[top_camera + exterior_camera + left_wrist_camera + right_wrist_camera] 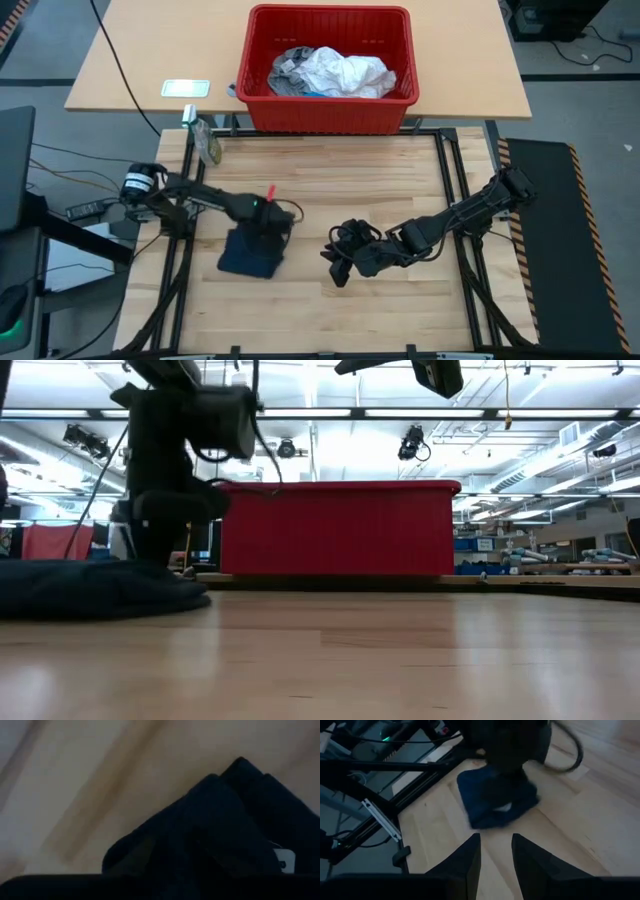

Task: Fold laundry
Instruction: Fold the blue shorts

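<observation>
Dark navy garment lying folded flat on the wooden table, at roughly 8 o'clock from table centre; left gripper set down on its 1 o'clock edge, finger state impossible to tell; right gripper low over bare wood at about 5 o'clock, well apart from the navy cloth, fingers parted with nothing between; white and grey laundry heaped in red basket at 12 o'clock.
</observation>
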{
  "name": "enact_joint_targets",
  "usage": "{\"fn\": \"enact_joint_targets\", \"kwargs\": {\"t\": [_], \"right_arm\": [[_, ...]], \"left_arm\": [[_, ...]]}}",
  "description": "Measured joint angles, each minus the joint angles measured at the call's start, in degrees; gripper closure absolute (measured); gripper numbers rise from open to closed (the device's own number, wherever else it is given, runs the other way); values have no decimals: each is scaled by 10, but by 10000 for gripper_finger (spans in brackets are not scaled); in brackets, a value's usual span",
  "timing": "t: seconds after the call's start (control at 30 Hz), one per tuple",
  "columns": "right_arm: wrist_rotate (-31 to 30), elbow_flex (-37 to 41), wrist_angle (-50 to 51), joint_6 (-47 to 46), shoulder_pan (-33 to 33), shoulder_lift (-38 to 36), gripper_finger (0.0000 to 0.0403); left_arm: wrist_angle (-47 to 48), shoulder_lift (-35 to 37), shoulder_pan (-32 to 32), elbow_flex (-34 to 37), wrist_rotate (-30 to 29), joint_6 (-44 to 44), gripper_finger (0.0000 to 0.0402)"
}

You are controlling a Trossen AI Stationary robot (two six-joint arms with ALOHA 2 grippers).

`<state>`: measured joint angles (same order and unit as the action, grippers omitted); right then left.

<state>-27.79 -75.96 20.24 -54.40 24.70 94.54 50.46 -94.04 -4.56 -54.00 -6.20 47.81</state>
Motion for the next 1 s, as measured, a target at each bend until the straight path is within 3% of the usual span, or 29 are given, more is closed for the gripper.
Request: {"fn": "enact_joint_targets", "kwargs": {"t": [0.13,0.4,0.63,0.7,0.8,0.93,1.0], "right_arm": [[0,0,2,-9,10,0,285],[8,0,13,18,27,0,284],[5,0,29,79,38,0,283],[8,0,40,81,37,0,280],[21,0,47,92,30,0,276],[39,0,39,127,19,0,271],[39,0,32,154,11,0,270]], "left_arm": [[52,8,15,0,1,15,287],[109,29,-23,2,6,4,287],[107,112,-50,2,10,9,287],[105,136,-76,1,-17,8,287],[53,176,-133,37,-78,10,287],[-113,220,-202,140,-78,92,287],[-130,225,-222,172,-76,144,287]]}}
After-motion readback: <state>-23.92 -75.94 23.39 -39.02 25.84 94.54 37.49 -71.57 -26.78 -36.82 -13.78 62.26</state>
